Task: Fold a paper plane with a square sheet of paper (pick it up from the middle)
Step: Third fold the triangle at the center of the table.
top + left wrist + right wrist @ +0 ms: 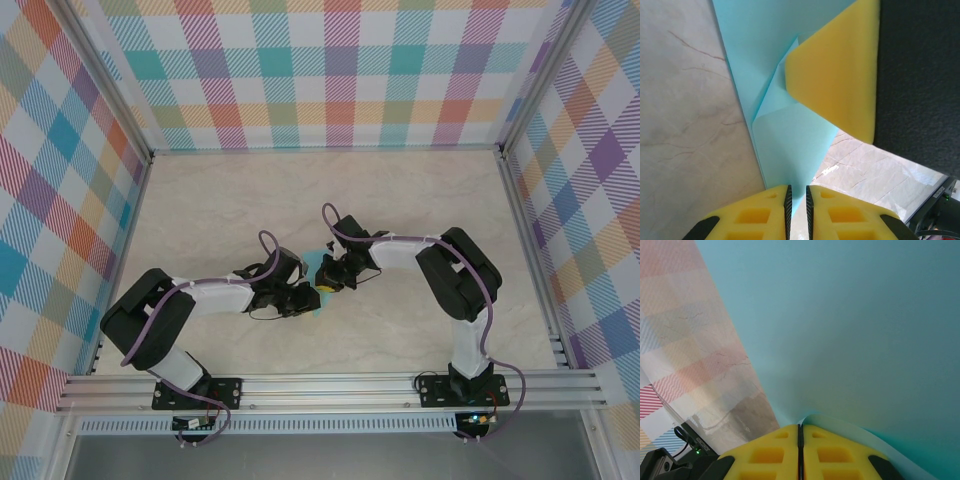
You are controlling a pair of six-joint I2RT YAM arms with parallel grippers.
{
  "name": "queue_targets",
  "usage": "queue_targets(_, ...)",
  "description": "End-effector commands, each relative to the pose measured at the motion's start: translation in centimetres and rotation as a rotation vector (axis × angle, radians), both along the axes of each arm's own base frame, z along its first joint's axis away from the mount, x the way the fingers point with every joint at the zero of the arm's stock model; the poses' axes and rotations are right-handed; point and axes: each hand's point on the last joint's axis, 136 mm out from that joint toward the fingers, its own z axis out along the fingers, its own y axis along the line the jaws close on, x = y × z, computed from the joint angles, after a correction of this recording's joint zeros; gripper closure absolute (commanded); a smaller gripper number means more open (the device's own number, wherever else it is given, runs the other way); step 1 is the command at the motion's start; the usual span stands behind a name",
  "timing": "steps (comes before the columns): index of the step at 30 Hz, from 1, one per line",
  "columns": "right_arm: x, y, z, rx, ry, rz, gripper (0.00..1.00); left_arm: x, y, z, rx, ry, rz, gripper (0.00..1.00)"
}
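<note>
Left hand [797,200], right hand [800,432] (only the right clamped), one sheet [790,145]

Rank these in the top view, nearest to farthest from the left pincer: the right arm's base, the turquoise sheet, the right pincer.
1. turquoise sheet: between the left pincer's parted fingers, at mid-table.
2. right pincer: just to its right, closed on the same sheet.
3. right arm's base: far off to the right, bolted at the near rail.

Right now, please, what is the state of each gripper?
Left gripper: part open around the paper sheet.
Right gripper: shut on the paper sheet.
</note>
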Motion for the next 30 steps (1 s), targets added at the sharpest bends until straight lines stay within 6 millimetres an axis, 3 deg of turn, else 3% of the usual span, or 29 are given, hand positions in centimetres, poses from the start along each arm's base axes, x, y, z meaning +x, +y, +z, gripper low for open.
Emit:
queue_targets(1, 0.3, 0.5, -0.1, 0.004, -0.016, 0.021, 0.91, -0.3, -0.2, -0.5, 0.003, -0.003, -0.014, 0.82)
queue_targets(18, 0.3, 0.5, -0.4, -0.006, -0.014, 0.019, 0.91, -0.4, 0.2, -1.3, 0.030, 0.010, -0.006, 0.84)
queue_targets(30, 0.3, 0.2, -0.3, -0.019, -0.015, 0.015, 0.87, -0.8, 1.6, -2.3, 0.110, 0.033, 0.012, 0.89)
